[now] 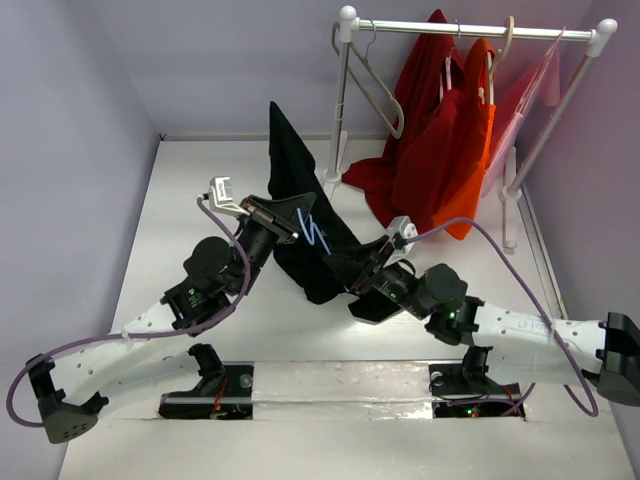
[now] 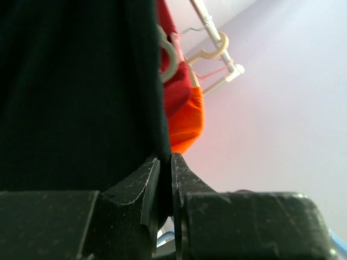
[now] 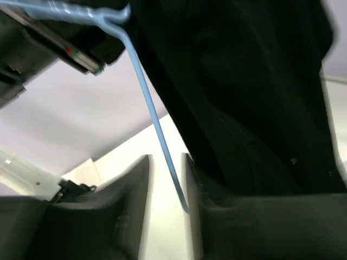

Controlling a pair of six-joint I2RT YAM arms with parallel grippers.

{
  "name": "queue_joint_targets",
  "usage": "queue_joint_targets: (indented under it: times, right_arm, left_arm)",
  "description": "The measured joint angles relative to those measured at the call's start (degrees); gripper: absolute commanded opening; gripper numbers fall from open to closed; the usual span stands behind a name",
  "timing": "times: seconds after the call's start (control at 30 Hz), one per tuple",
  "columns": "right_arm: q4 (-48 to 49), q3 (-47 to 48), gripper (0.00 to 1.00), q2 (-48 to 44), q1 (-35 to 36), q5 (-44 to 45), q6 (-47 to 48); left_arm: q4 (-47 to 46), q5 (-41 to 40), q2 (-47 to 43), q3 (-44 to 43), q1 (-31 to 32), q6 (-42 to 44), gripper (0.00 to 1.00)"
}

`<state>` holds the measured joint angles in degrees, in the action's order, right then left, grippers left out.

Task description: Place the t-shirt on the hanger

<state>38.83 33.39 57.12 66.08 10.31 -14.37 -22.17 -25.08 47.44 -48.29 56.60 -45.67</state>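
Observation:
The black t-shirt [image 1: 290, 170] hangs in the air above the white table, its lower part draped down to the tabletop. My left gripper [image 1: 298, 220] holds it up; in the left wrist view the jaws [image 2: 165, 162] are shut on a fold of the black t-shirt [image 2: 70, 92]. A short stretch of the light-blue wire hanger [image 1: 315, 232] shows against the fabric. My right gripper [image 1: 338, 262] sits just below and to the right. In the right wrist view it [image 3: 165, 162] is open, the hanger wire [image 3: 146, 97] runs down between its fingers and leans on the right one, beside the t-shirt [image 3: 244, 81].
A white clothes rack [image 1: 470, 28] stands at the back right with red garments [image 1: 430, 130], an orange one [image 1: 480, 150] and a pink one [image 1: 525, 100]. A beige-grey hanger [image 1: 375, 90] hangs at its left end. Lilac walls close in the table on both sides.

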Motion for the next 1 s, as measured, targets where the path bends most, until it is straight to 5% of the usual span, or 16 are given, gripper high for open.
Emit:
queue_joint_targets:
  times: [0.4, 0.53, 0.67, 0.83, 1.0]
  right_arm:
    - [-8.44, -2.16, 0.49, -11.28, 0.00, 2.19, -3.04]
    - [-12.15, -4.04, 0.00, -15.30, 0.00, 3.17, -3.91]
    - [-16.81, -4.37, 0.00, -16.44, 0.00, 5.86, -5.42]
    - [-20.52, -4.37, 0.44, -10.54, 0.00, 7.32, -6.56]
    - [-23.69, -4.37, 0.52, -1.86, 0.00, 7.30, -6.67]
  left_arm:
    - [2.69, -1.11, -3.17, 1.77, -0.20, 0.31, 0.00]
    - [3.21, -1.09, -3.96, 1.81, -0.20, 0.33, 0.00]
    - [3.21, -1.07, -5.22, 1.81, -0.20, 0.28, 0.00]
    - [3.21, -0.90, -6.29, 1.81, -0.20, 0.15, 0.00]
    - [3.32, -0.48, -6.34, 1.81, -0.20, 0.11, 0.00]
